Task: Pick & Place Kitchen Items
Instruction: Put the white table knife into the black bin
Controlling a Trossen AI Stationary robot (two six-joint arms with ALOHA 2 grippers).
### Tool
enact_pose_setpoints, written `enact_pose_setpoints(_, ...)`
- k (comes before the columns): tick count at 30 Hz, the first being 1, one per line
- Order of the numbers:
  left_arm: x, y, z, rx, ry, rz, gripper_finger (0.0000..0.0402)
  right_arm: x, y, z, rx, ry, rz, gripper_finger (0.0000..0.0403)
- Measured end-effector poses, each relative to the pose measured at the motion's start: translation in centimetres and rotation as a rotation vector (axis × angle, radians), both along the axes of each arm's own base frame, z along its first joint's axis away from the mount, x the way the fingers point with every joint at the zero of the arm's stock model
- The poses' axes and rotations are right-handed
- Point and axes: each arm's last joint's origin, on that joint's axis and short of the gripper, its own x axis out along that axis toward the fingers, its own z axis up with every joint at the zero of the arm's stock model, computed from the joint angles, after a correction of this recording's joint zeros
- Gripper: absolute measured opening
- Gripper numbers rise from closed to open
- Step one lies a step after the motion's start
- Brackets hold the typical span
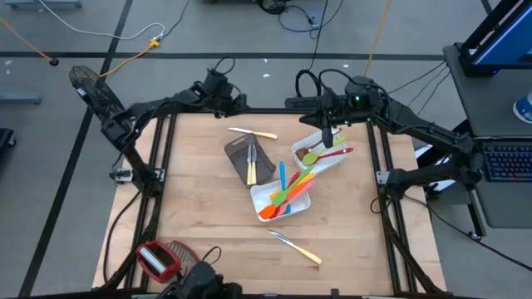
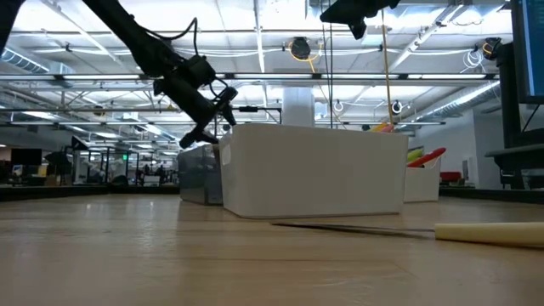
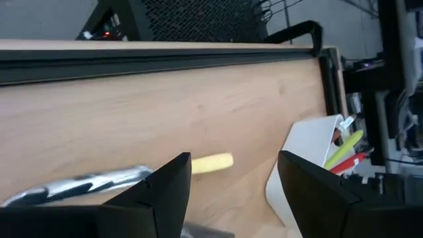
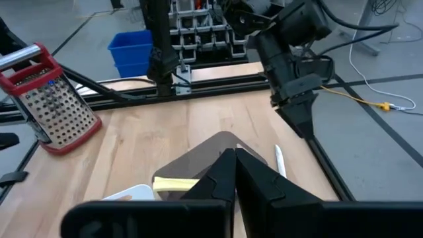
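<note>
the left gripper (image 1: 235,108) is hanging over the tabletop's (image 1: 199,191) far edge with its fingers (image 3: 165,192) partly open and gripping nothing. the pale-handled knife (image 1: 252,132) under it is showing only partly between them. the right gripper (image 1: 326,137) is hovering above the far white tray (image 1: 332,162), fingers (image 4: 225,175) pressed together and empty. bright plastic spoons (image 1: 287,195) are lying heaped in the near white tray (image 1: 259,198); pale-handled cutlery (image 1: 251,162) is resting on the grey-brown tray (image 1: 237,154). another knife (image 1: 295,246) is lying loose on the smooth wood.
</note>
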Motion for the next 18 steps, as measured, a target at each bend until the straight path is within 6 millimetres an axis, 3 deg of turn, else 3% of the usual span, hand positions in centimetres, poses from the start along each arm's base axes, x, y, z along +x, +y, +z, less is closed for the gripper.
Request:
enact_pose_setpoints(8,0.9,0.2,0.4,0.127,-0.016,-0.075,0.0232,0.0,0.0,-0.1,0.003,0.008,-0.002,0.0004)
enact_pose_setpoints(18,6.4,-3.4,5.9,0.56,0.166,-0.228,0.0232,0.0,0.0,-0.1,0.004,0.009,-0.002,0.0004)
